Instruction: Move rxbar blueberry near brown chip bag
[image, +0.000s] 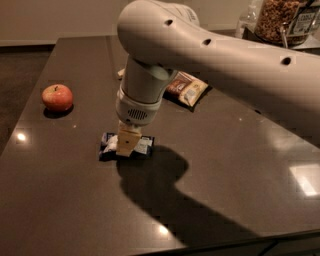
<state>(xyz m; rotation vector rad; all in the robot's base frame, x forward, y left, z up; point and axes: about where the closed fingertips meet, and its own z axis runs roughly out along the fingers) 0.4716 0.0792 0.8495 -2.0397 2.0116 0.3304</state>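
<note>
The rxbar blueberry (141, 145), a small dark blue wrapper with a white panel, is at the table's left middle. My gripper (127, 145) comes down at a slant onto its middle and is shut on it, holding it at or just above the tabletop. The fingers hide the bar's centre. The brown chip bag (187, 89), brown with cream ends and a white patch, lies flat further back and to the right, partly hidden behind my arm. The bar and the bag are well apart.
A red apple (57, 97) sits at the left of the dark table (235, 170). Jars of food (280, 20) stand at the back right. My large white arm (225, 55) spans the upper right. The table's front edge is at the bottom of the view.
</note>
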